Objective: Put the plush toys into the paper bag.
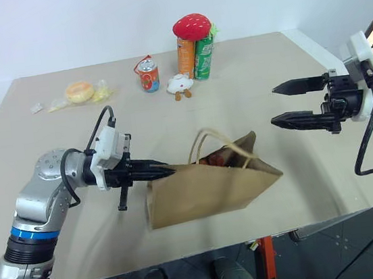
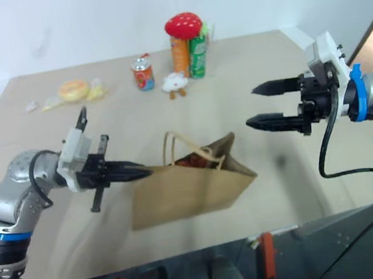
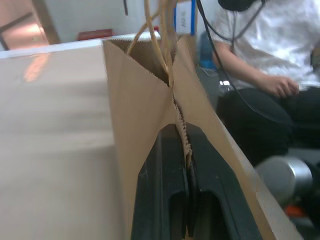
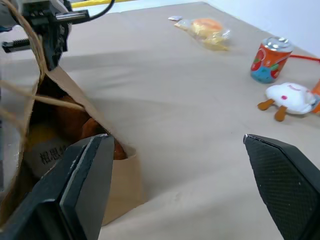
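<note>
The brown paper bag stands tilted on the middle of the table, its cord handles loose at the mouth. My left gripper reaches in level from the left and is shut on the bag's upper edge; in the left wrist view the black fingers pinch the serrated rim. An orange-brown plush toy lies inside the bag, partly hidden by its wall. My right gripper hovers to the right of the bag and above the table, open and holding nothing.
At the back of the table are a wrapped bun, a red can, a small white plush with orange feet, and two tall cans topped by a red plush. A seated person is beyond the table edge.
</note>
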Controlling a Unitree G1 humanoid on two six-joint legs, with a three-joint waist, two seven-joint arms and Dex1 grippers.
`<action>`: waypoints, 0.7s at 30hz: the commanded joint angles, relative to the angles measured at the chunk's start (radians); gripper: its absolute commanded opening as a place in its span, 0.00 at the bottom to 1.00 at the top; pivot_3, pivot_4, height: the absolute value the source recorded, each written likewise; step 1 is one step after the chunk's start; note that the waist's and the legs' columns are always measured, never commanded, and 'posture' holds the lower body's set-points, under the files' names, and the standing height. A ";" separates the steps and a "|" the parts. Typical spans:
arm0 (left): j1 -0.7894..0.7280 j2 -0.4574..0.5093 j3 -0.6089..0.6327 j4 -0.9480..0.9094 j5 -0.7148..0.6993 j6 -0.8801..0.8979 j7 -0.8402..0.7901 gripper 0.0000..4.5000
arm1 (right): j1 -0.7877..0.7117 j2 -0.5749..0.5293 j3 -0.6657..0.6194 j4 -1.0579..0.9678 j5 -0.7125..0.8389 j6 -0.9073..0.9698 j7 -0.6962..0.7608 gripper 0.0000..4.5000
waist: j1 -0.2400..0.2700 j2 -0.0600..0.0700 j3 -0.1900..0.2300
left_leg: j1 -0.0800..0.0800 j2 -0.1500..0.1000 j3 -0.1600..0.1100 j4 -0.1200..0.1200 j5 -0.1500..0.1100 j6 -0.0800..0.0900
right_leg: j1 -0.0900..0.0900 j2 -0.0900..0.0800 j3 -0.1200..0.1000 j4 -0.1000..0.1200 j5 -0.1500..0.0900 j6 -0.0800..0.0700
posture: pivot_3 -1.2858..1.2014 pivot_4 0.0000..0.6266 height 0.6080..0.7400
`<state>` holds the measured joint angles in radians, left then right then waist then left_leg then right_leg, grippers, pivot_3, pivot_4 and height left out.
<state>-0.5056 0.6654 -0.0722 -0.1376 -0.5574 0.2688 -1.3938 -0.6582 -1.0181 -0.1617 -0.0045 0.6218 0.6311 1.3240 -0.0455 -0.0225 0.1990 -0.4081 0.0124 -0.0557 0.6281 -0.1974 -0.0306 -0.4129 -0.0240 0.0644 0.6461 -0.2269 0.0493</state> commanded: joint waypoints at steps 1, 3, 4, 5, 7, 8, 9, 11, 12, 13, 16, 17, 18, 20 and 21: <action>-0.001 0.013 -0.011 0.022 0.061 -0.064 -0.010 0.00 | -0.009 0.016 -0.015 -0.066 0.037 0.018 -0.016 0.99 | 0.000 0.000 0.000 | 0.000 0.000 0.000 0.000 0.000 0.000 | 0.000 0.000 0.000 0.000 0.000 0.000 | 0.52 0.24 1.00; -0.009 0.021 0.002 0.021 0.056 -0.045 0.002 0.06 | -0.011 0.025 -0.013 -0.078 0.049 0.035 -0.018 1.00 | 0.000 0.000 0.000 | 0.000 0.000 0.000 0.000 0.000 0.000 | 0.000 0.000 0.000 0.000 0.000 0.000 | 0.52 0.24 1.00; -0.010 0.031 0.013 0.011 0.047 -0.033 0.004 0.12 | -0.012 0.028 -0.012 -0.080 0.051 0.036 -0.018 1.00 | 0.000 0.000 0.000 | 0.000 0.000 0.000 0.001 0.000 0.000 | 0.000 0.000 0.000 0.000 0.000 0.000 | 0.52 0.24 1.00; -0.009 0.042 0.025 -0.004 0.035 -0.016 0.007 0.16 | -0.013 0.031 -0.011 -0.077 0.047 0.030 -0.019 1.00 | 0.000 0.000 0.000 | 0.000 0.000 0.000 0.001 0.000 0.000 | 0.000 0.000 0.000 0.000 0.000 0.000 | 0.52 0.24 1.00; -0.007 0.068 0.066 -0.056 -0.020 0.061 0.040 0.36 | -0.015 0.033 -0.007 -0.060 0.037 0.019 -0.015 1.00 | 0.000 0.000 0.000 | 0.000 0.000 0.000 0.001 0.000 0.000 | 0.000 0.000 0.001 0.000 0.000 0.000 | 0.52 0.24 1.00; -0.006 0.085 0.094 -0.084 -0.059 0.119 0.066 0.39 | -0.016 0.032 -0.004 -0.046 0.026 0.007 -0.013 1.00 | 0.000 0.000 0.000 | 0.000 0.000 0.000 0.001 0.000 0.000 | 0.000 0.000 0.001 0.000 0.000 0.000 | 0.52 0.24 1.00; -0.006 0.102 0.128 -0.109 -0.103 0.180 0.100 0.52 | -0.015 0.031 0.000 -0.031 0.015 -0.005 -0.008 1.00 | 0.000 0.000 0.000 | 0.000 0.000 0.000 0.001 0.000 0.000 | 0.000 0.000 0.001 0.000 0.000 0.000 | 0.52 0.24 1.00; 0.006 0.138 0.176 -0.146 -0.136 0.256 0.151 0.70 | -0.013 0.030 0.002 -0.003 -0.003 -0.026 -0.001 1.00 | 0.000 -0.001 0.000 | -0.001 0.001 0.000 0.001 0.000 0.000 | -0.001 0.000 0.000 0.000 0.000 0.000 | 0.52 0.24 1.00; 0.019 0.158 0.208 -0.157 -0.133 0.275 0.183 0.74 | -0.012 0.031 0.006 0.018 -0.016 -0.042 0.001 1.00 | -0.001 -0.001 0.000 | -0.001 0.001 0.000 0.000 0.000 0.000 | -0.001 0.000 0.000 0.000 0.000 0.000 | 0.52 0.24 1.00; 0.027 0.169 0.247 -0.160 -0.151 0.315 0.232 0.83 | -0.013 0.034 0.009 0.042 -0.033 -0.066 0.000 1.00 | -0.001 -0.001 0.000 | -0.001 0.001 0.000 0.000 0.000 0.000 | -0.002 0.000 0.000 0.000 0.000 0.000 | 0.52 0.24 1.00; 0.054 0.179 0.316 -0.142 -0.136 0.356 0.347 0.83 | -0.017 0.045 0.018 0.104 -0.070 -0.120 0.000 1.00 | -0.002 -0.001 0.000 | -0.001 0.002 0.000 -0.001 0.000 0.000 | -0.002 0.001 0.000 0.001 0.000 0.000 | 0.52 0.24 1.00; 0.067 0.180 0.319 -0.130 -0.101 0.338 0.372 0.83 | -0.018 0.048 0.021 0.121 -0.082 -0.140 0.002 1.00 | -0.002 -0.001 0.000 | 0.000 0.002 0.000 0.000 0.000 0.000 | -0.002 0.001 0.000 0.001 0.000 0.000 | 0.52 0.24 1.00; 0.086 0.178 0.317 -0.111 -0.061 0.310 0.396 0.83 | -0.019 0.052 0.026 0.143 -0.098 -0.166 0.002 1.00 | -0.002 -0.001 0.000 | 0.000 0.002 0.000 0.000 0.000 0.000 | -0.002 0.001 0.000 0.001 0.000 0.000 | 0.52 0.24 1.00; 0.122 0.168 0.307 -0.085 -0.002 0.257 0.427 0.83 | -0.025 0.063 0.031 0.185 -0.120 -0.202 0.001 1.00 | -0.002 -0.001 0.000 | 0.000 0.001 0.001 0.000 0.000 0.000 | -0.001 0.001 0.001 0.001 0.000 0.000 | 0.52 0.24 1.00; 0.131 0.163 0.297 -0.076 0.017 0.249 0.442 0.83 | -0.028 0.067 0.032 0.200 -0.127 -0.213 0.003 1.00 | -0.002 -0.001 0.000 | 0.000 0.001 0.001 0.000 0.000 0.000 | -0.002 0.001 0.001 0.001 0.000 0.000 | 0.52 0.24 1.00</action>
<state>-0.3776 0.8313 0.2179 -0.2185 -0.5771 0.5573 -0.9816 -0.6610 -0.9497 -0.1161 0.1825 0.5047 0.4536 1.3230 -0.0477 -0.0231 0.1994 -0.4078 0.0136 -0.0546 0.6277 -0.1974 -0.0306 -0.4143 -0.0232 0.0653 0.6470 -0.2264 0.0493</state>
